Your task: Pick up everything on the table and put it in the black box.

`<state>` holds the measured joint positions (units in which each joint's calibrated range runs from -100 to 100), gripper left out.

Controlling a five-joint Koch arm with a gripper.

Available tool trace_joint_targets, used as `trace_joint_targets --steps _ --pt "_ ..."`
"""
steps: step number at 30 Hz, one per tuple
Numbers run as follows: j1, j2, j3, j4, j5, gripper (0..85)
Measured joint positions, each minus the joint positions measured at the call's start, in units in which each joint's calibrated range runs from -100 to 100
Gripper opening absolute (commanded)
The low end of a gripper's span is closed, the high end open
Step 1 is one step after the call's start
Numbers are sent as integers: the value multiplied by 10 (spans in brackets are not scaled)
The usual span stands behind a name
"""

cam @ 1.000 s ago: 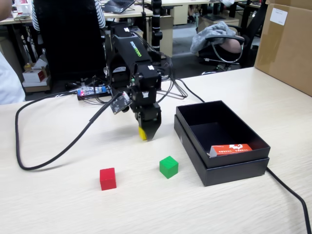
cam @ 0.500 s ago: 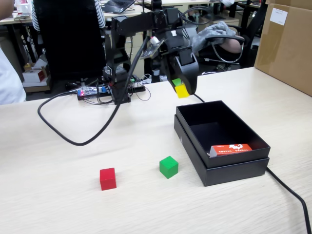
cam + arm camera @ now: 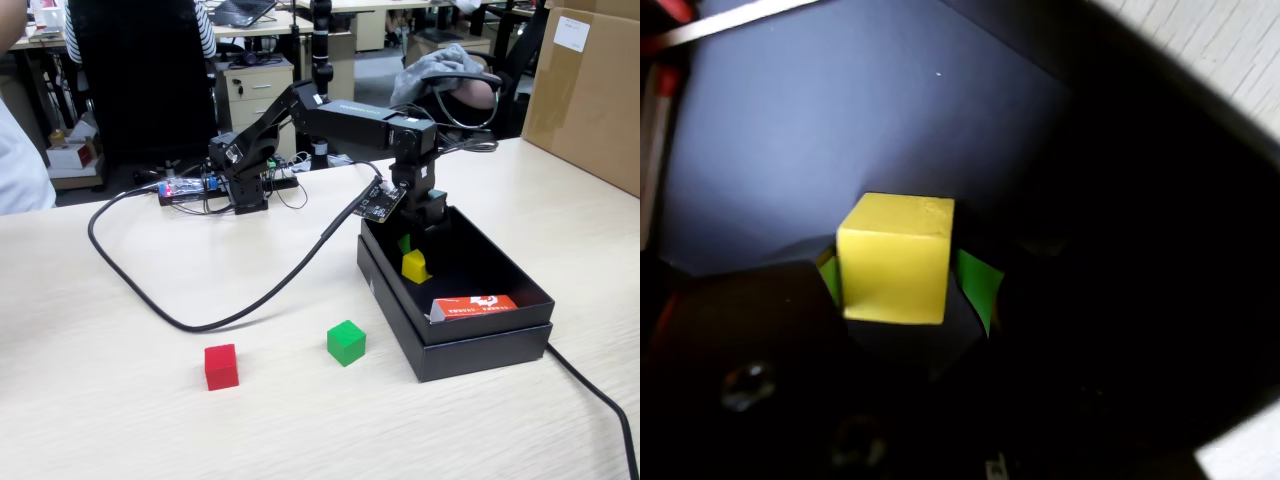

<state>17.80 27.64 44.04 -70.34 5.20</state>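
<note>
The pincer [image 3: 412,258] grips the yellow cube [image 3: 895,258] inside the black box [image 3: 470,330]; red cube [image 3: 221,366], green cube [image 3: 346,342] outside.

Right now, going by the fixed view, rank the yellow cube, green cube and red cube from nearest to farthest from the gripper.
1. Yellow cube: at the gripper itself, between the jaws, inside the black box.
2. Green cube: on the table, just left of the box.
3. Red cube: on the table, farther left still.

Office desks [image 3: 250,25], chair [image 3: 455,95], cardboard box [image 3: 585,90]
</note>
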Motion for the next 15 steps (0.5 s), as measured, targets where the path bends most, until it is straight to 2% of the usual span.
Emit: trace_joint_targets --steps 4,7,9,15 --pt "0 10 -1 0 0 374" --pt "0 5 -1 0 1 380" --pt "-1 -26 -16 1 4 416" --pt "-19 -233 -103 0 6 457"
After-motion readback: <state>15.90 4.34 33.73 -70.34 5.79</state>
